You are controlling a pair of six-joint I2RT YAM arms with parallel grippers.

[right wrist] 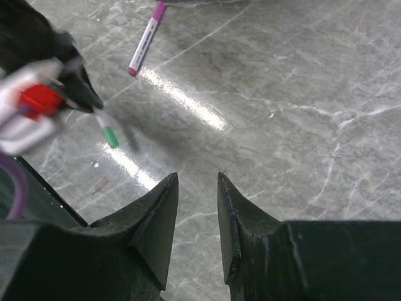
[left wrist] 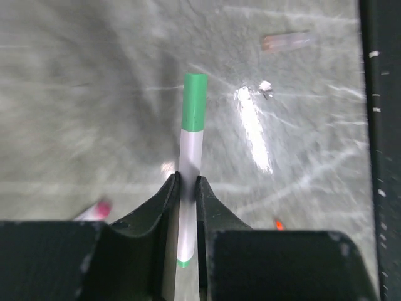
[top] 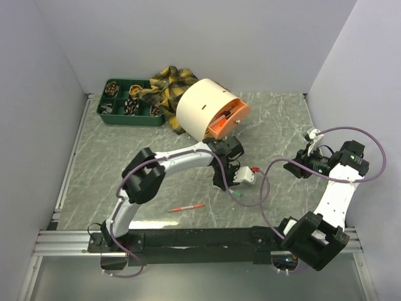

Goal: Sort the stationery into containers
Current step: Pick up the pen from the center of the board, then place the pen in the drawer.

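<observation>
In the top view, the green tray [top: 125,120] sits at the upper left, and its compartments hold small dark items I can't make out. Just right of it lies the plaid cloth [top: 164,84], bunched up and touching both the tray and the drum [top: 199,108]. The drum lies on its side at upper centre, mouth turned toward the lower right. Its orange insert [top: 235,120] sticks out, with a dark pen-like thing lying in it.

Below that, left of centre, a red pen [top: 187,207] lies alone on the table [top: 94,163], well apart from both containers.

At centre, my left gripper [top: 229,186] hangs just below the drum's mouth. Its wrist view shows the left gripper [left wrist: 188,182] pinching a white marker [left wrist: 193,119] by the barrel, with the green cap reaching out past the fingertips. In the right wrist view that same marker [right wrist: 108,133] points down at the table with its shadow just beside it. I can't tell whether the cap touches the surface.

A pink marker [right wrist: 145,39] lies flat at the top of the right wrist view, near the left gripper.

At the right of the top view, my right gripper [top: 291,167] points left, well apart from everything. Its own camera shows the right gripper [right wrist: 197,179] with jaws spread a little, only bare table between them.
</observation>
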